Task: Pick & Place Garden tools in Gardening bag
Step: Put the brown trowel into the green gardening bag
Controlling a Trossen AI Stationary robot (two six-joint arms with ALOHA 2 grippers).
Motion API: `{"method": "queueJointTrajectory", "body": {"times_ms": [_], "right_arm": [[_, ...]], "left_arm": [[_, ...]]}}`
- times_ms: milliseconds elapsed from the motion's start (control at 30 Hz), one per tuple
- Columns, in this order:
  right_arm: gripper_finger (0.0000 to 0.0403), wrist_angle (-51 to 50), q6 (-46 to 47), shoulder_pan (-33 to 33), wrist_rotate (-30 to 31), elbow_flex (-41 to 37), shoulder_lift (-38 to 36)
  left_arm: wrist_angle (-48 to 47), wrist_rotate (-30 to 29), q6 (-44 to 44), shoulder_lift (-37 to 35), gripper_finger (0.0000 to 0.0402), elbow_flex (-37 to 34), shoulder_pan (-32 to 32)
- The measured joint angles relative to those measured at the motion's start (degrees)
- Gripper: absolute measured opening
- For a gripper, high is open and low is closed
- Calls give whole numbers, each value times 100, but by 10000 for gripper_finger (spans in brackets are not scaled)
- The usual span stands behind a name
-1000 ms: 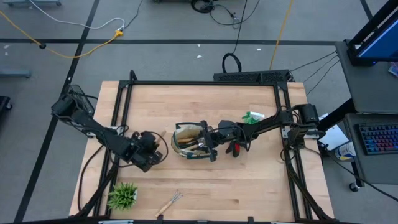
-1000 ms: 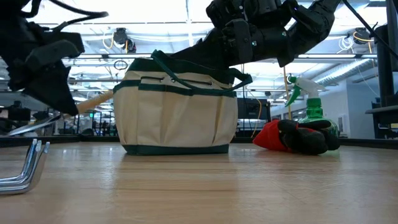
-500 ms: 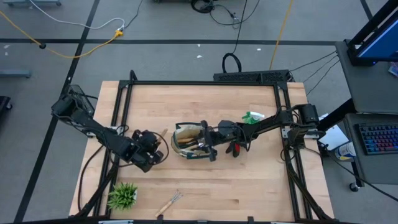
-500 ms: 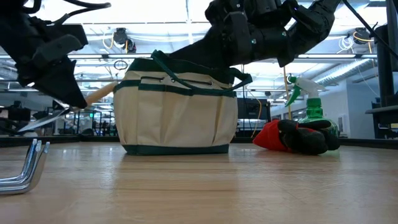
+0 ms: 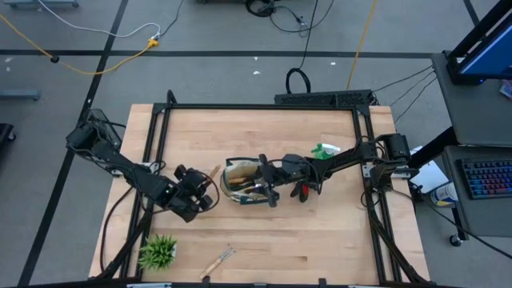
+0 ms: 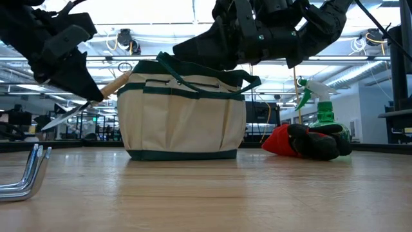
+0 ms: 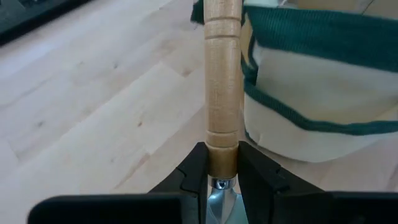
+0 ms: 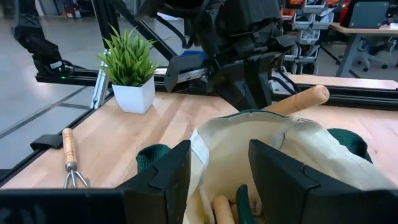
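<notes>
Left gripper clamps a wooden-handled metal trowel at 9 o'clock of the cream canvas green-trimmed gardening bag. Handle tip could snag the rim and tip the bag. Right gripper hangs spread over bag's 3 o'clock rim, risking collision.

The right hand hangs over the open bag, its two dark fingers spread apart above the cream lining. Wooden handles lie inside the bag. Across it, the left hand holds a trowel, handle tip over the bag's far rim. A rake lies on the tabletop, near a potted plant.
</notes>
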Motion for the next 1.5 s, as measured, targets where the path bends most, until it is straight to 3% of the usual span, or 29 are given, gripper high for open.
{"method": "queueJointTrajectory", "body": {"times_ms": [633,967,1500], "right_arm": [[155,23,5,0,-1,0,-68],[155,-69,234,-14,-4,0,-162],[155,-1816,287,-50,1,-4,-960]], "left_arm": [[238,-384,623,-405,69,2,4],[1463,-526,2066,-614,69,2,4],[2769,-530,3607,-614,71,2,309]]}}
